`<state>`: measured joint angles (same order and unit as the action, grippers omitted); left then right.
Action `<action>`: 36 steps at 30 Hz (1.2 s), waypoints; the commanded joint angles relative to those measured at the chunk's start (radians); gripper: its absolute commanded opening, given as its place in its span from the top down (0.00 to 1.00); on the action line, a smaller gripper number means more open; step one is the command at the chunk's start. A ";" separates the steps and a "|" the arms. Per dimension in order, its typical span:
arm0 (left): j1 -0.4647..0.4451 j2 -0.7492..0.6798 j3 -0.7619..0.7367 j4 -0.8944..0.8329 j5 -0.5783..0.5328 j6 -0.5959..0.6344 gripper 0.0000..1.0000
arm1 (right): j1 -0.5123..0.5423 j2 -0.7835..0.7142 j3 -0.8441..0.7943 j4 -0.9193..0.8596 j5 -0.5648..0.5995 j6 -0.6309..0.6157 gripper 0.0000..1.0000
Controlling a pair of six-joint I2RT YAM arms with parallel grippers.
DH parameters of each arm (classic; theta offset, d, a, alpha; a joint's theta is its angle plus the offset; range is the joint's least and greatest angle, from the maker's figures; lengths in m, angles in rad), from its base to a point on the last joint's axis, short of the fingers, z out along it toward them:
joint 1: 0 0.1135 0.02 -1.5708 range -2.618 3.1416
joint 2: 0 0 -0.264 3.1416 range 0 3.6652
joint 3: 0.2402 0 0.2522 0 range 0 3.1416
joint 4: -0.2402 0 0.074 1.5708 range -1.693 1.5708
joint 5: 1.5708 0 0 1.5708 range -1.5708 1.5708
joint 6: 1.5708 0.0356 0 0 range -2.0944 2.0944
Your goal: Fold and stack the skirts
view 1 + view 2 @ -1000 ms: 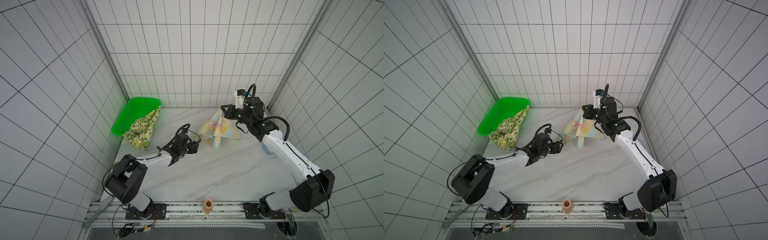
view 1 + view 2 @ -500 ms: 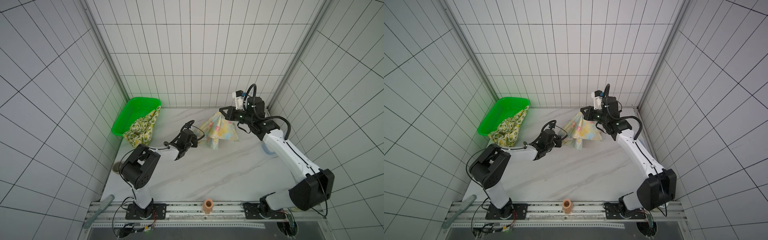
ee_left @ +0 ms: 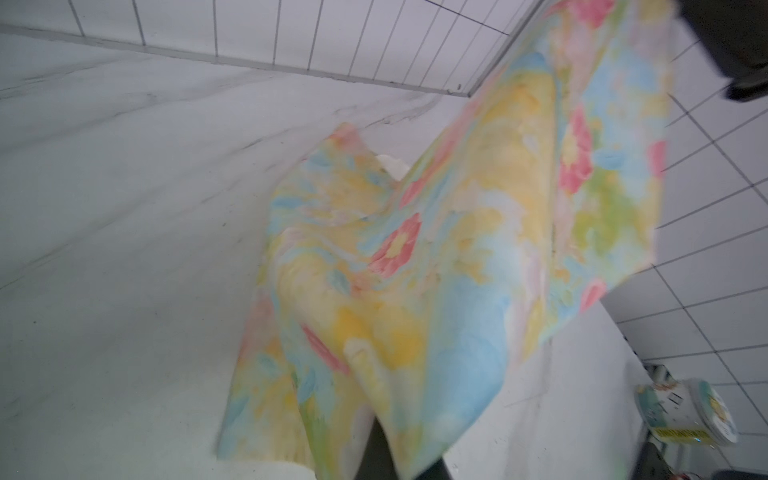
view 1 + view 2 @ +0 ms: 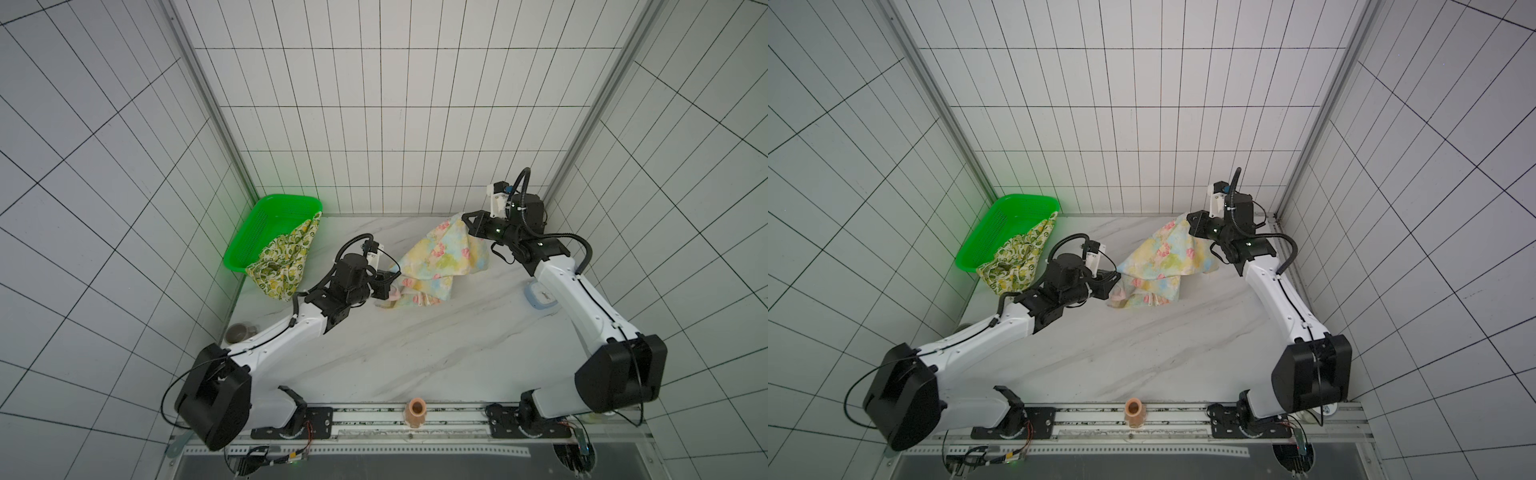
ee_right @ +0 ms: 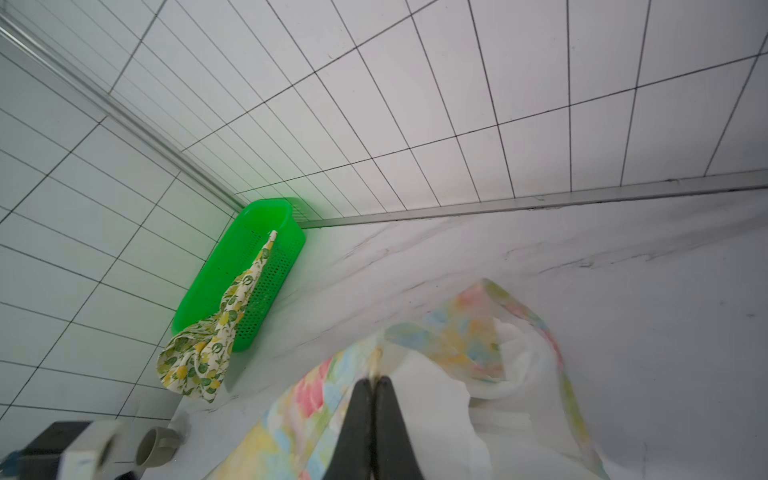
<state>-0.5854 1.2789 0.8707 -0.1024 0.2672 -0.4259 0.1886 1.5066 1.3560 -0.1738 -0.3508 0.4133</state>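
- Gripping the pastel floral skirt [image 4: 440,257] by an upper corner, the right gripper [image 4: 466,220] holds it raised near the back wall, jaws pinched on cloth.
- Clamped on that skirt's lower edge, the left gripper [image 4: 388,286] is raised too; loose folds touch the marble table [image 4: 415,353].
- Well apart, the lemon skirt [image 4: 284,266] spills from the green basket [image 4: 253,237] onto the table.

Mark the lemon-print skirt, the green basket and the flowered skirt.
lemon-print skirt [image 4: 282,266]: in a top view, on the cloth spilling from the basket.
green basket [image 4: 262,228]: in a top view, on its bare mesh inside.
flowered skirt [image 4: 440,253]: in a top view, on the middle of the hanging cloth.
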 commanded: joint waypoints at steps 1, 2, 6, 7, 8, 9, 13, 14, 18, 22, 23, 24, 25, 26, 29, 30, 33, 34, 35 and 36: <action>0.024 -0.023 0.034 -0.120 0.194 -0.002 1.00 | -0.021 0.101 -0.045 0.042 0.012 -0.024 0.50; 0.037 -0.017 0.038 -0.115 0.228 -0.018 1.00 | -0.024 0.136 -0.046 0.046 0.012 -0.024 0.43; 0.092 0.053 0.026 -0.028 0.330 -0.080 1.00 | -0.019 0.177 -0.118 0.090 -0.002 -0.002 0.32; 0.109 0.086 0.029 -0.013 0.348 -0.095 1.00 | -0.014 0.167 -0.152 0.109 0.006 0.010 0.32; 0.125 0.121 0.040 -0.006 0.374 -0.100 1.00 | -0.001 0.153 -0.193 0.126 0.023 0.017 0.32; 0.139 0.151 0.048 0.002 0.392 -0.104 1.00 | 0.015 0.139 -0.225 0.137 0.043 0.018 0.32; 0.180 0.293 0.066 0.102 0.427 -0.168 1.00 | 0.141 0.065 -0.354 0.138 0.183 0.003 0.33; 0.193 0.324 0.067 0.122 0.431 -0.191 1.00 | 0.175 0.046 -0.386 0.140 0.200 0.004 0.35; 0.239 0.385 0.042 0.212 0.434 -0.268 0.88 | 0.292 -0.048 -0.508 0.160 0.262 0.021 0.38; 0.263 0.322 -0.002 0.230 0.395 -0.299 0.55 | 0.351 -0.149 -0.618 0.155 0.285 0.054 0.38; 0.265 0.288 -0.007 0.194 0.369 -0.276 0.51 | 0.362 -0.178 -0.650 0.159 0.274 0.064 0.38; 0.265 0.252 -0.005 0.122 0.335 -0.243 0.49 | 0.376 -0.208 -0.676 0.163 0.271 0.069 0.38; 0.264 0.217 -0.005 0.066 0.308 -0.218 0.48 | 0.390 -0.229 -0.694 0.160 0.276 0.075 0.38; 0.263 0.178 -0.010 0.010 0.284 -0.186 0.48 | 0.406 -0.249 -0.710 0.155 0.280 0.077 0.38; 0.257 0.081 -0.047 -0.132 0.222 -0.138 0.48 | 0.452 -0.263 -0.740 0.143 0.275 0.088 0.39; 0.255 0.055 -0.063 -0.172 0.203 -0.131 0.48 | 0.467 -0.258 -0.748 0.144 0.275 0.091 0.39; 0.232 -0.026 -0.115 -0.270 0.138 -0.103 0.48 | 0.508 -0.228 -0.775 0.172 0.286 0.096 0.40; 0.219 -0.044 -0.130 -0.300 0.115 -0.098 0.48 | 0.520 -0.211 -0.777 0.178 0.291 0.097 0.41; 0.202 -0.063 -0.146 -0.318 0.093 -0.093 0.49 | 0.532 -0.195 -0.779 0.189 0.297 0.096 0.42; 0.183 -0.074 -0.161 -0.329 0.081 -0.087 0.49 | 0.543 -0.176 -0.780 0.202 0.299 0.092 0.44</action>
<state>-0.3660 1.2324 0.7570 -0.2893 0.4404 -0.5610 0.7025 1.2926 0.6266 -0.0109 -0.0792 0.4919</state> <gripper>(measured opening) 0.514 0.569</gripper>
